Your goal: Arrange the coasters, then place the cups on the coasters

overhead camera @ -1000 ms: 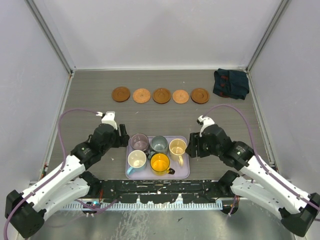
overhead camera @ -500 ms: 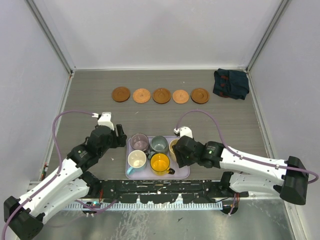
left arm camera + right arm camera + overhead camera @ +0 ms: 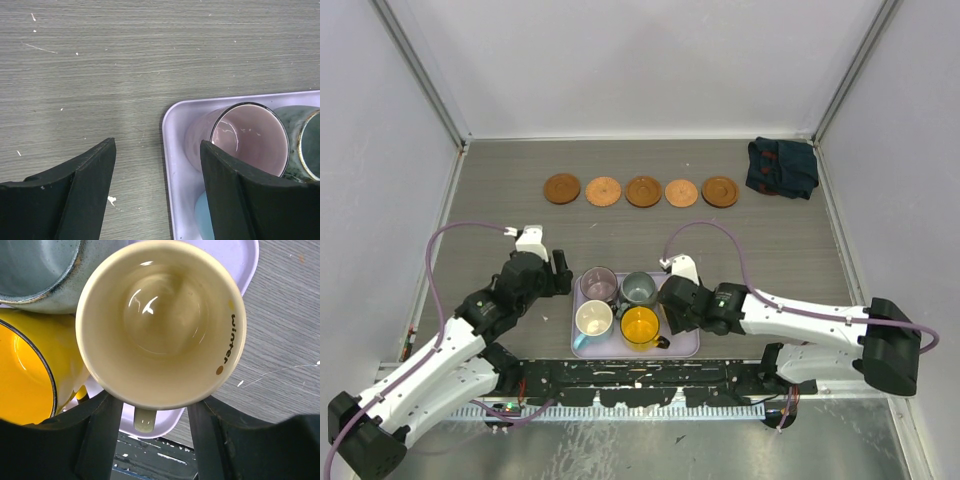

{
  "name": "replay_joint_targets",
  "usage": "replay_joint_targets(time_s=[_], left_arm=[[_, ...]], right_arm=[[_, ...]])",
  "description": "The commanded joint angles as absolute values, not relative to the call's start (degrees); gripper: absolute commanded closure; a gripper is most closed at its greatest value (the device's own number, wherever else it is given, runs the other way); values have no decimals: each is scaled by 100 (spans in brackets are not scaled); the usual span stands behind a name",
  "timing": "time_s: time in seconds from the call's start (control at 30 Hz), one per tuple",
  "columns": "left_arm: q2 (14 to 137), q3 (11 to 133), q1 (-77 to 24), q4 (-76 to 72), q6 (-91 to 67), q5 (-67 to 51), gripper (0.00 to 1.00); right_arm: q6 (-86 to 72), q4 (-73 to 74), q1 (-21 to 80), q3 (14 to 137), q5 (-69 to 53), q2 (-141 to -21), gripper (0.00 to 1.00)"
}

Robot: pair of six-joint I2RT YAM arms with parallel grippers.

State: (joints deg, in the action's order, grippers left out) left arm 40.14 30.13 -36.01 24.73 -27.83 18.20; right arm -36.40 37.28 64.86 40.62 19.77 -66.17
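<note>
The fingers of the right gripper stand spread on either side of the cream mug, its handle between them; whether they press it cannot be told. The fingers of the left gripper are spread and empty, with the lavender tray edge between them and the purple mug near one finger. The coasters lie in a row well beyond both.

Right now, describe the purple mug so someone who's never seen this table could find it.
Find the lavender tray midway along the near edge of the table. The purple mug stands in its far left corner, the only translucent purple-grey one.
</note>
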Motion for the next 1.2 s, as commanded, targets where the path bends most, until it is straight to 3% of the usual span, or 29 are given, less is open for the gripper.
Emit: replay_joint_targets(time_s=[0.0, 0.43, 1.03, 1.17], left_arm=[[3934, 2973, -3621, 2382, -2745, 1969, 30], [3800, 2948, -3619, 2436, -2715, 1958, 30], [3805, 2932, -3617, 2452, -2725, 1960, 30], [3838, 2930, -3621, 2422, -2710, 1955, 30]], right_arm=[[-4012, 3531, 6642, 4239, 2387, -6697, 43], [-4667, 3507, 6965, 3998, 3052, -6795, 50], [-4827, 3428, 6996, 3921, 3043, -7131, 59], [-4838, 3437, 6996, 3946, 3041, -7208, 65]])
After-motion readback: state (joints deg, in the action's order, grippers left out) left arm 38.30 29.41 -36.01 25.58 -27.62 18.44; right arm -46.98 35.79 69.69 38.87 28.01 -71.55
